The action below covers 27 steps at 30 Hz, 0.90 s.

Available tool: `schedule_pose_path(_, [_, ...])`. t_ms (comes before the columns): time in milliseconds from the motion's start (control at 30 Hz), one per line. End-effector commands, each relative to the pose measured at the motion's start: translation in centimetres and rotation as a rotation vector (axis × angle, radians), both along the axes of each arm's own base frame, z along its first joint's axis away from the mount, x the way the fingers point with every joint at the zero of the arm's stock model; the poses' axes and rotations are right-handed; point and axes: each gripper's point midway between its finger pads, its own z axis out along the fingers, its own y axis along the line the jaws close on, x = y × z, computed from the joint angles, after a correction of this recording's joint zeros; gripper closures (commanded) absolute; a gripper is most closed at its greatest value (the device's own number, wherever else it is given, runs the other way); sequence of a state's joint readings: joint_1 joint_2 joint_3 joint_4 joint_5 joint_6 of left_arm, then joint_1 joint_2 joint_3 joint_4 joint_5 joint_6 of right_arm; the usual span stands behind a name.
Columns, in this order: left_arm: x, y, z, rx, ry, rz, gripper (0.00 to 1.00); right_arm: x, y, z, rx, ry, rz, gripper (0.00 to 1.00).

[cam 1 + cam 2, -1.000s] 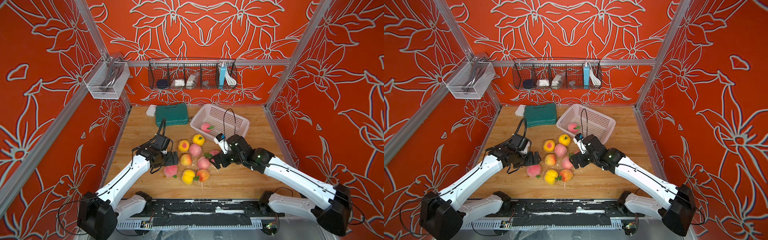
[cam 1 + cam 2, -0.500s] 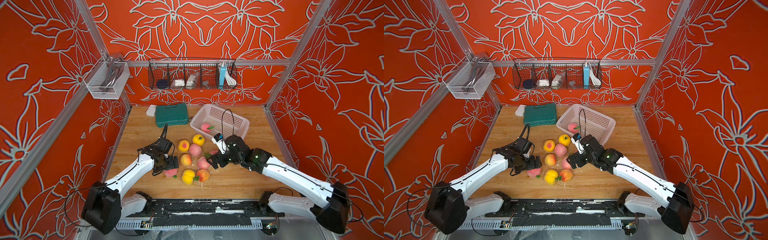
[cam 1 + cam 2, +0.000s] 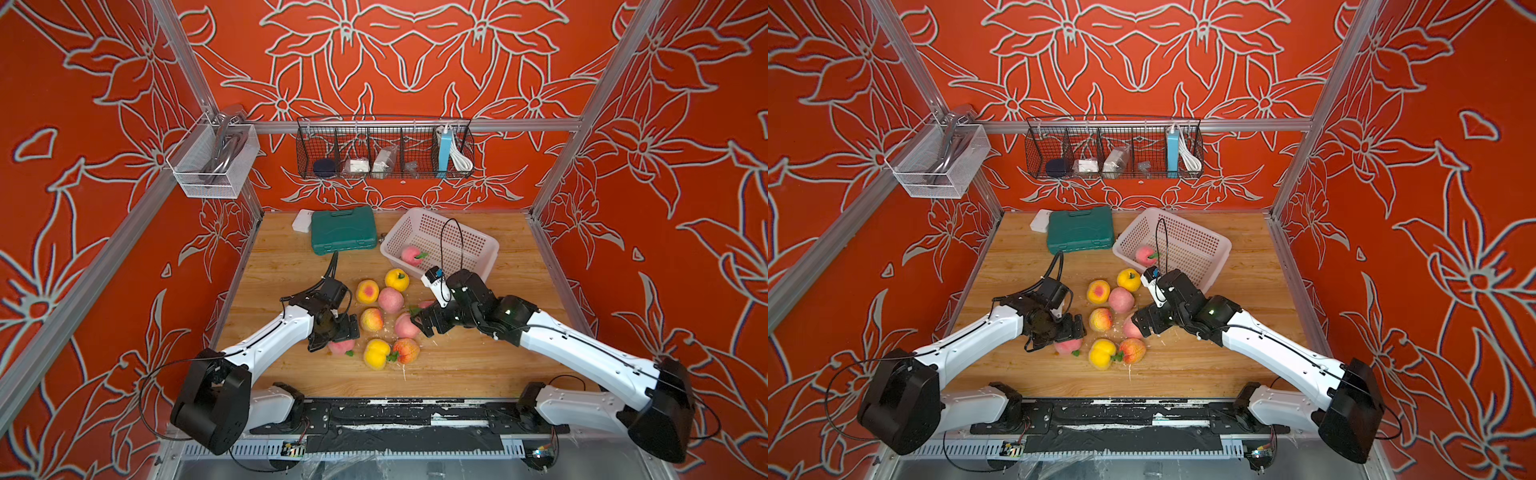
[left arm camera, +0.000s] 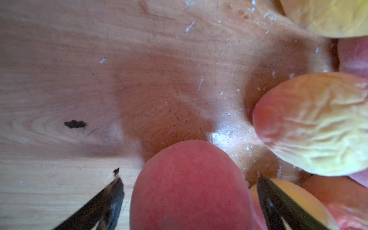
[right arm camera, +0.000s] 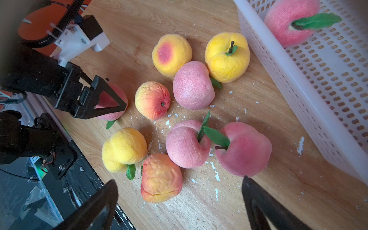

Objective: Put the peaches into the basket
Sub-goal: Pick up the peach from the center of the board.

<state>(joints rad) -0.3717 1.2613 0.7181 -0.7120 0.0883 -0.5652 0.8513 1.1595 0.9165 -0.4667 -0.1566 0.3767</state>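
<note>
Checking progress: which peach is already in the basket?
The pink peach with the green leaf, alone inside the pale pink basket; the other nine lie on the wooden table.

I count ten peaches (image 5: 193,85): nine loose on the table (image 3: 457,365), one in the single pink basket (image 3: 478,249). Farther back are one green case (image 3: 344,230) and one small white box (image 3: 302,220). On the walls hang one wire rack (image 3: 384,151) and one mesh bin (image 3: 212,166).
</note>
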Motion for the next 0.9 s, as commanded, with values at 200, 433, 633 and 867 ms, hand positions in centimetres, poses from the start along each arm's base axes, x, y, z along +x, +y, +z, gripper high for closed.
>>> schedule_pose_path(200, [-0.2, -0.1, -0.6, -0.004, 0.015, -0.003, 0.05, 0.4, -0.8, 1.1, 0.009, -0.041, -0.031, 0.01])
schedule_pose_path(433, [-0.3, -0.1, -0.9, -0.002, 0.018, -0.001, 0.17, 0.5, -1.4, 1.3, 0.007, -0.055, -0.041, 0.01])
schedule_pose_path(633, [-0.2, -0.1, -0.5, -0.002, 0.01, -0.002, 0.29, 0.6, -1.8, 1.4, 0.007, -0.054, -0.048, 0.01])
schedule_pose_path(867, [0.7, -0.1, 1.6, 0.008, -0.026, -0.021, 0.32, 0.8, -2.4, 1.7, 0.007, -0.059, -0.068, 0.01])
